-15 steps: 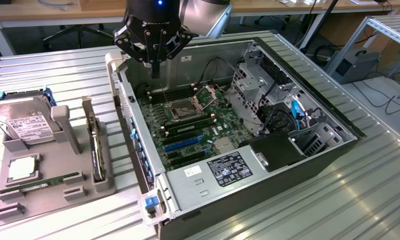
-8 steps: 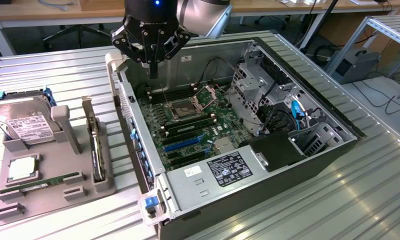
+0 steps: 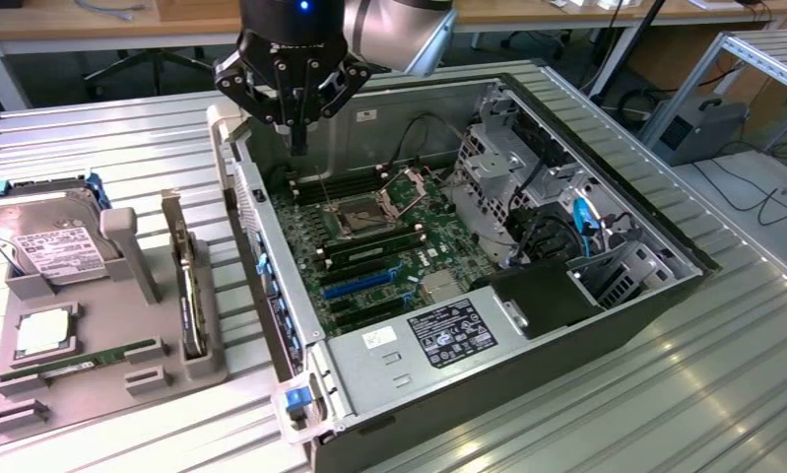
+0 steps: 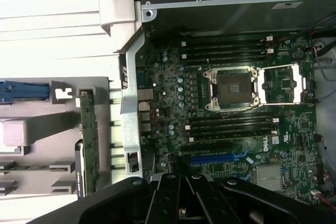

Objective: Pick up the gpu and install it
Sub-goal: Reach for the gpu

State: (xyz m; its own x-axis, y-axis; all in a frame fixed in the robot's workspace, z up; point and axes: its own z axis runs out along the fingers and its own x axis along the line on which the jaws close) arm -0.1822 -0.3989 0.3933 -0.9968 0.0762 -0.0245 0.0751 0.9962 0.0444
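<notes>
Gripper (image 3: pixel 295 148) (closed) over case (image 3: pixel 525 379), one gpu (image 3: pixel 189 296) in tray (image 3: pixel 85 370)

Metal table (image 3: pixel 708 394): computer case (image 3: pixel 538 389), grey tray (image 3: pixel 85 379).

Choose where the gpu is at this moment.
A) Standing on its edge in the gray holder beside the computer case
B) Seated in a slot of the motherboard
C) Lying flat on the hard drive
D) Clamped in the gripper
A: the gpu stands on edge in the gray holder at the exterior view's left of the computer case, while the gripper hangs shut and empty above the case.
</notes>
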